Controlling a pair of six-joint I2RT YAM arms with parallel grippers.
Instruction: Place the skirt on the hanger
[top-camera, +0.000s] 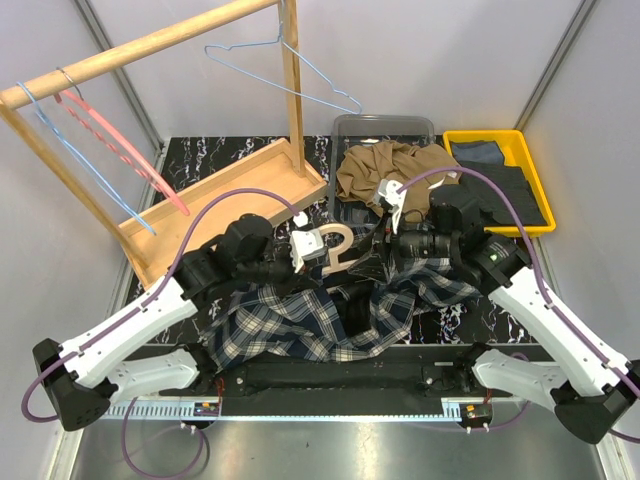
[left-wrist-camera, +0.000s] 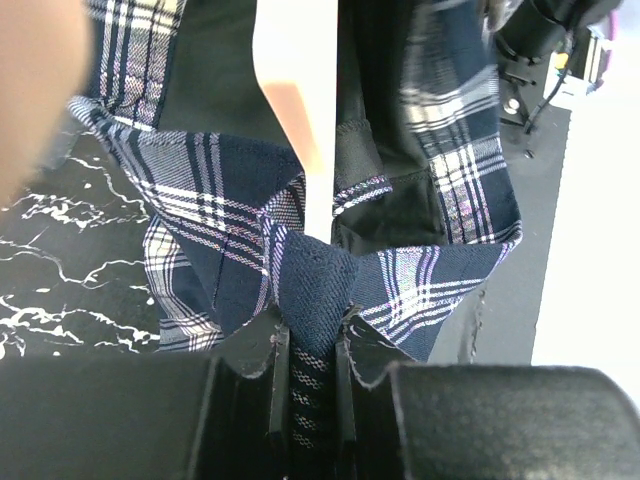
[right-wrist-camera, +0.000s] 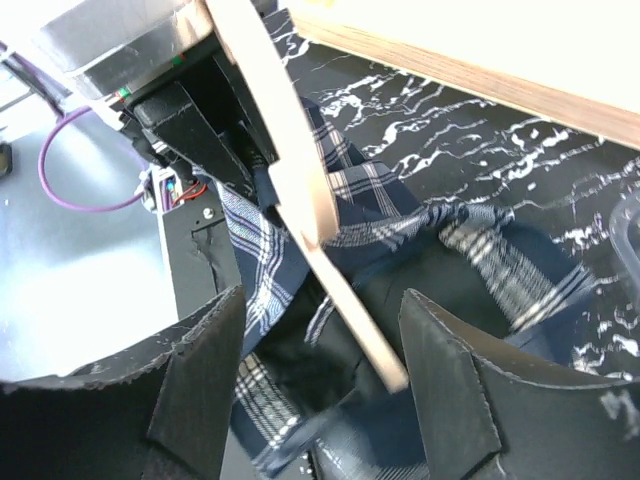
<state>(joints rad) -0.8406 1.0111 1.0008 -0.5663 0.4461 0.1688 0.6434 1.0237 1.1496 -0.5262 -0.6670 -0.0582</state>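
The tan-brown cloth (top-camera: 385, 168) lies bunched in a grey bin (top-camera: 345, 128) at the back, with no gripper on it. The light-blue wire hanger (top-camera: 290, 78) hangs from the wooden rack's rail, far from both grippers. My left gripper (top-camera: 300, 245) (left-wrist-camera: 310, 345) is shut on a fold of the dark blue-and-white plaid skirt (top-camera: 300, 315) (left-wrist-camera: 210, 200). My right gripper (top-camera: 385, 250) (right-wrist-camera: 325, 370) is open, its jaws on either side of an arm of the pale wooden hanger (top-camera: 335, 250) (right-wrist-camera: 290, 170) over the skirt (right-wrist-camera: 260, 270).
The wooden rack (top-camera: 150, 45) stands in a wooden tray (top-camera: 215, 195) at the back left. It also carries a pink hanger (top-camera: 120, 150) and another blue wire hanger (top-camera: 75, 155). A yellow tray (top-camera: 535, 180) with dark grey cloth (top-camera: 495, 175) is at the back right.
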